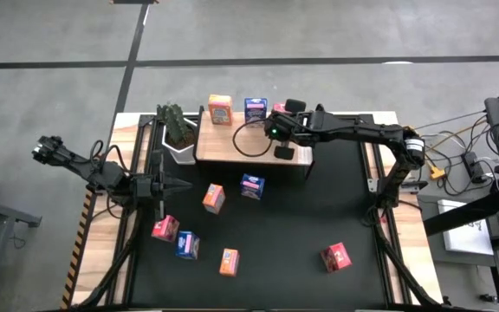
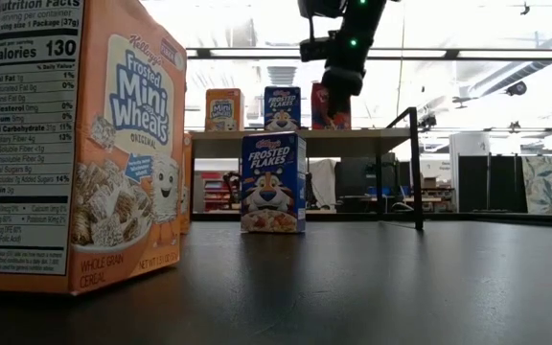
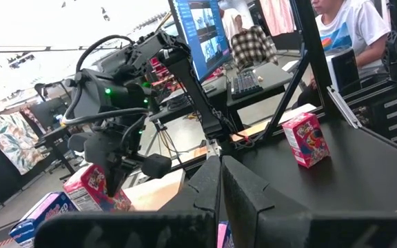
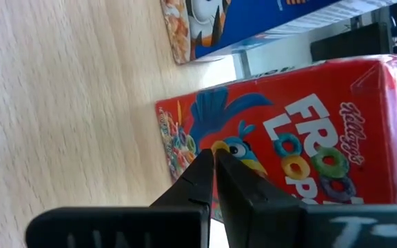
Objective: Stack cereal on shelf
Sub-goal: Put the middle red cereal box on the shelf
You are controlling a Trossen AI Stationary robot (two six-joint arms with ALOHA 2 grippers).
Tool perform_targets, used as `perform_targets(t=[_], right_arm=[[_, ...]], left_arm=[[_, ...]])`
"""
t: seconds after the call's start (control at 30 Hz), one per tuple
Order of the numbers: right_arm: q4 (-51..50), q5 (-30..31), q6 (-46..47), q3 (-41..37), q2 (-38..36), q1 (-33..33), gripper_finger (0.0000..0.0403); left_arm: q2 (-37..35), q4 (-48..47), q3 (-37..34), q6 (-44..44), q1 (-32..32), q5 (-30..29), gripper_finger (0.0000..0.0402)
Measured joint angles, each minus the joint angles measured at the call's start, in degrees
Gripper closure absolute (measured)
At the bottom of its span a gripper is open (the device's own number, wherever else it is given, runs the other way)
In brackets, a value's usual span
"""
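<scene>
Left gripper [image 1: 186, 186] parked over the mat's left side, fingers pinched together, nothing in them. Near it on the black mat [image 1: 319, 208] lie six loose boxes: pink [image 1: 165, 229], blue [image 1: 187, 245], orange [image 1: 214, 198], orange [image 1: 229, 262], blue [image 1: 252, 186], and pink-red [image 1: 336, 256] far right. Wooden shelf [image 1: 232, 147] at back holds orange box [image 1: 220, 109], blue box [image 1: 255, 111] and a red Froot Loops box [image 4: 288, 138] in a row. Right gripper [image 4: 214, 162] hangs just at that red box, fingers closed, empty. Plant [image 1: 177, 126] sits left of shelf.
</scene>
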Motion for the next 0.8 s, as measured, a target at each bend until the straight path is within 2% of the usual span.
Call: perform_targets(t=[0.13,0.8], right_arm=[[1.6,-1.9,0.4,0.0,0.0,0.0,0.0394],[3.1,-1.3,-0.6,0.0,0.0,-2.2,0.0394]], left_arm=[[0.0,0.0,0.0,0.0,0.0,0.0,0.0402],[0.0,-0.3,0.0,-0.2,0.0,0.0,0.0402]])
